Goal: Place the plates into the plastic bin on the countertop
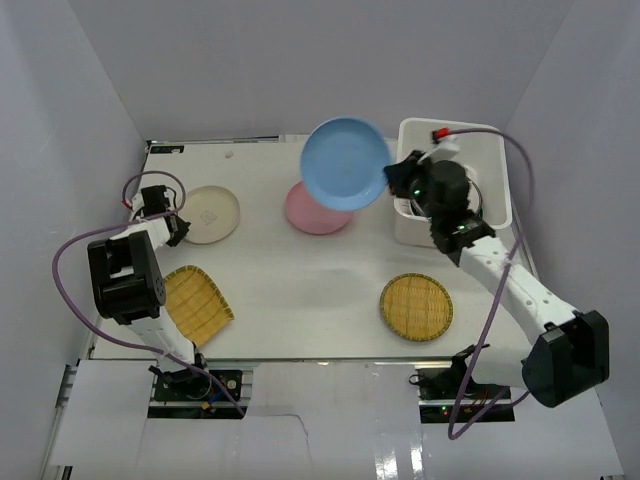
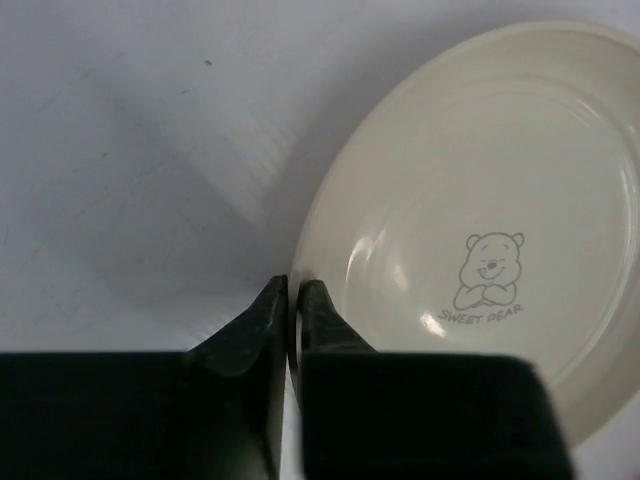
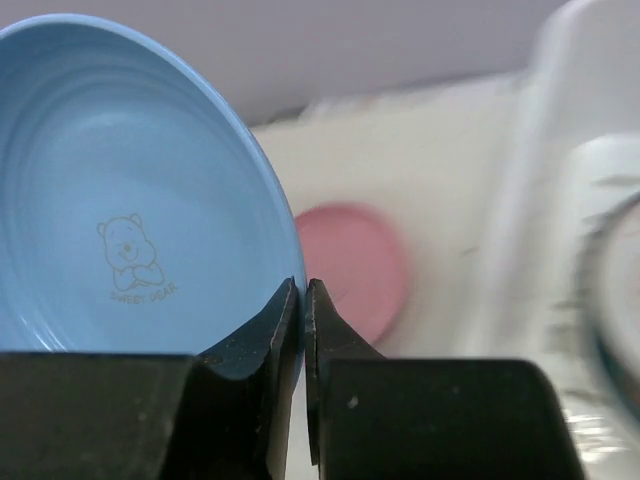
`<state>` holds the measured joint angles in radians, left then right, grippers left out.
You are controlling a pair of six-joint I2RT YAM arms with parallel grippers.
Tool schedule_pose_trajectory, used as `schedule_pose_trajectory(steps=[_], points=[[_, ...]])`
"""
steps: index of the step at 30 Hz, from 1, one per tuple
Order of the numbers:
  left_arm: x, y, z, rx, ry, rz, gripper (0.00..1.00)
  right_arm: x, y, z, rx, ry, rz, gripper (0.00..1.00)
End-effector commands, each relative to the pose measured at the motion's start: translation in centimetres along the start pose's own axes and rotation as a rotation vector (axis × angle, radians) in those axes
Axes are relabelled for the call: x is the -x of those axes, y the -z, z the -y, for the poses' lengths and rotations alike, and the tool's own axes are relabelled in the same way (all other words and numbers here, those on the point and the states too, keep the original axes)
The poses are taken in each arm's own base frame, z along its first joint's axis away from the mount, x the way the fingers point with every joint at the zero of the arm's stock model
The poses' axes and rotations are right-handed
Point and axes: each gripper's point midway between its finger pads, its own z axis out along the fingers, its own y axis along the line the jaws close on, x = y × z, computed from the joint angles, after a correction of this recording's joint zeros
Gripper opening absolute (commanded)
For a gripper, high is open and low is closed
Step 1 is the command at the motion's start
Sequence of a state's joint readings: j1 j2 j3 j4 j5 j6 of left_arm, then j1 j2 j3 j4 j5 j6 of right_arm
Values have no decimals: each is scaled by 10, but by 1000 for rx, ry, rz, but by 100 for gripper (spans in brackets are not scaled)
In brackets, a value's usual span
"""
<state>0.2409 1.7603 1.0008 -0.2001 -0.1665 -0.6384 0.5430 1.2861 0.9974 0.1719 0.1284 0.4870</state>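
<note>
Left end effector (image 2: 294, 295): jaws nearly closed, pinching the rim of the cream plate (image 2: 480, 240), which lies flat on the bench (image 1: 300, 290) near the left edge, toward the far side. Left yellow woven plate (image 1: 197, 304) sits at the near-left corner, beside the left arm. Pink plate (image 1: 318, 210) is flat mid-bench, far side. Blue plate (image 3: 120, 200) is off the bench, tilted, above and partly over the pink one. Right end effector (image 3: 304, 295): jaws closed tight on the blue plate's rim. Right yellow woven plate (image 1: 416, 306) is near the front edge, right of centre. Plastic bin (image 1: 495, 140) is at the far-right corner. A dark-rimmed plate shows inside it, mostly hidden by the right arm.
</note>
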Motion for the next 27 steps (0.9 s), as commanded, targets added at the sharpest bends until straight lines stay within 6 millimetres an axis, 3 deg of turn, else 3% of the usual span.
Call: schedule_pose_trajectory(steps=[1, 2, 3, 5, 8, 9, 10, 12, 13, 16, 18, 19, 20, 21, 22, 23, 25, 26, 27], points=[[6, -7, 2, -12, 2, -5, 8, 64, 21, 95, -281, 75, 122, 8], [7, -7, 3, -13, -1, -4, 0, 70, 26, 118, -352, 85, 122, 8], [8, -6, 3, -17, 1, -3, 0, 76, 33, 156, -456, 81, 122, 8], [12, 0, 9, -42, 7, 6, 0, 76, 46, 208, -577, 58, 109, 8], [22, 24, 27, -146, 25, 31, 0, 61, 50, 259, -678, 14, 58, 8], [38, 44, 40, -215, 35, 82, 0, 49, 44, 274, -704, 6, 18, 8], [33, 55, 50, -284, 37, 65, 0, 53, 41, 279, -713, 7, 18, 8], [36, 81, 73, -388, 14, 92, 0, 40, 40, 295, -765, 6, -36, 8], [41, 103, 86, -443, -4, 125, 0, 40, 40, 297, -774, 9, -38, 9], [28, 158, 135, -603, -107, 156, 0, 45, 44, 302, -803, 26, -29, 23], [23, 183, 157, -680, -127, 159, 0, 48, 46, 299, -796, 29, -23, 51], [7, 203, 178, -749, -158, 137, 0, 50, 47, 295, -786, 29, -19, 62], [8, 224, 196, -814, -154, 132, 0, 57, 48, 286, -753, 26, -7, 77], [4, 236, 209, -850, -164, 124, 0, 63, 48, 279, -729, 19, 6, 82], [-2, 250, 223, -890, -181, 119, 0, 69, 50, 271, -704, 14, 21, 84], [-15, 275, 250, -959, -214, 108, 0, 84, 53, 252, -641, 13, 57, 88], [-32, 298, 276, -1020, -246, 90, 0, 100, 62, 232, -590, 3, 98, 88], [-59, 305, 295, -1050, -285, 46, 0, 119, 75, 213, -553, 12, 155, 81], [-55, 325, 313, -1095, -284, 69, 0, 129, 83, 202, -529, 15, 183, 74]])
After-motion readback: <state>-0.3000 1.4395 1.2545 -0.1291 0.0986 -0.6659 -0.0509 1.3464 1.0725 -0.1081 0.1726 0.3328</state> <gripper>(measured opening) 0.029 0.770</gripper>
